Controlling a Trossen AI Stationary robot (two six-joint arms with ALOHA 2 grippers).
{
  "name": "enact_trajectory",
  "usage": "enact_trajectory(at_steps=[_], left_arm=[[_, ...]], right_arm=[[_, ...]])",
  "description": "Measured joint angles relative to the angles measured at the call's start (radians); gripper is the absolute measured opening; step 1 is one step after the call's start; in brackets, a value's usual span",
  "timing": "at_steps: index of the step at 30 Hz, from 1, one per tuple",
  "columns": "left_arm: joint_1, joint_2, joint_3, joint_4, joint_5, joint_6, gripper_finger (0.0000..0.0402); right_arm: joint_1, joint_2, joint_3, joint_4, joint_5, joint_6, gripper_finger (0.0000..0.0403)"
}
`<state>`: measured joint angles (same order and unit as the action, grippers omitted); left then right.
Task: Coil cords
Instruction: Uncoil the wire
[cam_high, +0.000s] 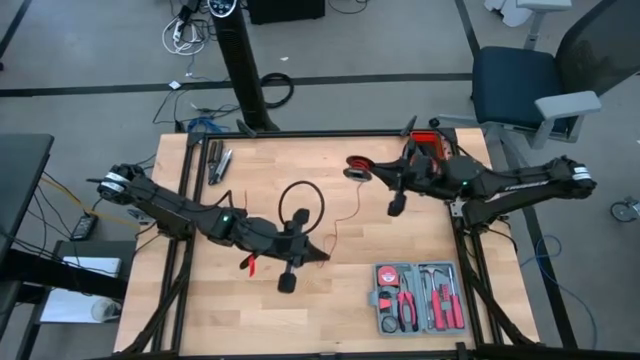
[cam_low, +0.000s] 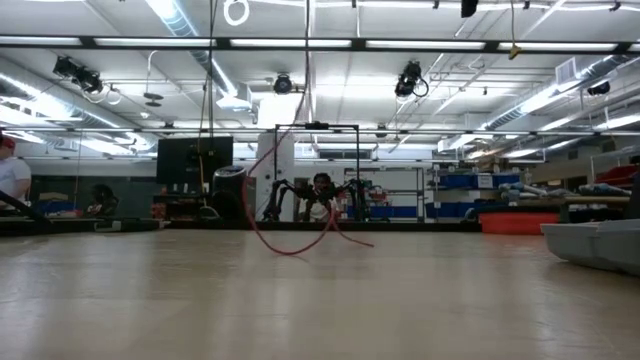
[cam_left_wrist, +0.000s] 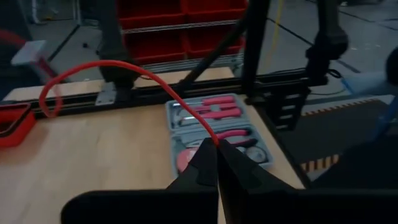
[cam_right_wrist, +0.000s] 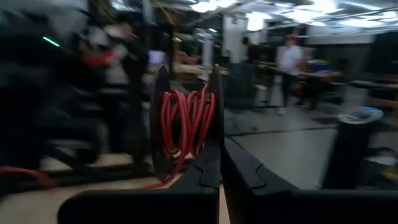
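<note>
The thin red cord (cam_high: 345, 215) runs from a black-flanged spool (cam_high: 357, 165), where part of it is wound, across the table's middle to my left gripper (cam_high: 322, 256). In the low view its slack loop (cam_low: 290, 240) hangs down to the tabletop. My left gripper (cam_left_wrist: 217, 148) is shut on the cord above the table's middle. My right gripper (cam_high: 373, 170) is at the far right, shut on the spool (cam_right_wrist: 186, 121). My left gripper pinches the cord (cam_left_wrist: 214, 138) between its two fingertips, which are nearly level and point toward the table's right edge. From the tips the cord arches up and away in a slack bow (cam_left_wrist: 118, 63). My right gripper has the rim of one spool flange (cam_right_wrist: 215, 134) at its fingertips, coming nearly level from the table's right. The spool stands on edge, its windings showing between the flanges. A strand (cam_right_wrist: 165, 180) hangs slack below it.
An open grey tool case (cam_high: 418, 298) with red-handled tools lies near the front right. Loose tools (cam_high: 218, 162) lie at the far left corner. A red bin (cam_left_wrist: 12, 121) sits at the far right edge. People stand in the room beyond the table.
</note>
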<state>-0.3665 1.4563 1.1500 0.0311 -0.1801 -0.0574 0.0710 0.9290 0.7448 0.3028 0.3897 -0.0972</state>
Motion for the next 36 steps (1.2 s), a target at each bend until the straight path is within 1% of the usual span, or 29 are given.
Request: enact_trajectory(at_steps=[4, 8, 10, 13, 15, 16, 18, 20, 23, 25, 27, 30, 34, 36], left_arm=[[-0.024, 0.0, 0.0, 0.053, 0.001, 0.038, 0.0002], [-0.04, 0.0, 0.0, 0.159, -0.004, 0.139, 0.0002], [-0.047, 0.0, 0.0, 0.215, -0.027, 0.177, 0.0002], [-0.055, 0.0, 0.0, 0.265, -0.09, 0.221, 0.0002], [-0.06, 0.0, 0.0, 0.285, -0.159, 0.252, 0.0002], [-0.063, 0.0, 0.0, 0.293, -0.211, 0.263, 0.0002], [-0.068, 0.0, 0.0, 0.301, -0.34, 0.285, 0.0002], [-0.072, 0.0, 0.0, 0.305, -0.502, 0.308, 0.0002], [-0.073, 0.0, 0.0, 0.307, -0.734, 0.338, 0.0002], [-0.072, 0.0, 0.0, 0.299, -0.861, 0.371, 0.0002], [-0.067, 0.0, 0.0, 0.284, -0.958, 0.402, 0.0002], [-0.053, 0.0, 0.0, 0.262, -1.032, 0.443, 0.0002], [-0.033, 0.001, 0.0, 0.231, -1.05, 0.443, 0.0002], [-0.026, 0.001, 0.0, 0.206, -1.05, 0.439, 0.0002]], right_arm=[[-0.028, 0.065, 0.0, 0.007, 0.061, -0.037, 0.0002], [-0.063, 0.139, 0.0, 0.005, 0.063, -0.036, 0.0002], [-0.074, 0.175, 0.0, 0.0, 0.063, -0.036, 0.0002], [-0.083, 0.223, 0.0, -0.023, 0.062, -0.027, 0.0002], [-0.085, 0.246, 0.0, -0.051, 0.062, -0.027, 0.0002], [-0.085, 0.253, 0.0, -0.07, 0.058, -0.025, 0.0002], [-0.085, 0.26, 0.0, -0.115, 0.054, -0.006, 0.0002], [-0.086, 0.257, 0.0, -0.172, 0.032, 0.025, 0.0002], [-0.088, 0.238, 0.0, -0.256, -0.049, 0.089, 0.0002], [-0.088, 0.218, 0.004, -0.314, -0.107, 0.137, 0.0002], [-0.088, 0.2, 0.014, -0.366, -0.174, 0.181, 0.0002], [-0.088, 0.171, 0.024, -0.396, -0.28, 0.235, 0.0002], [-0.085, 0.134, 0.024, -0.398, -0.415, 0.286, 0.0002], [-0.085, 0.112, 0.024, -0.396, -0.465, 0.299, 0.0002]])
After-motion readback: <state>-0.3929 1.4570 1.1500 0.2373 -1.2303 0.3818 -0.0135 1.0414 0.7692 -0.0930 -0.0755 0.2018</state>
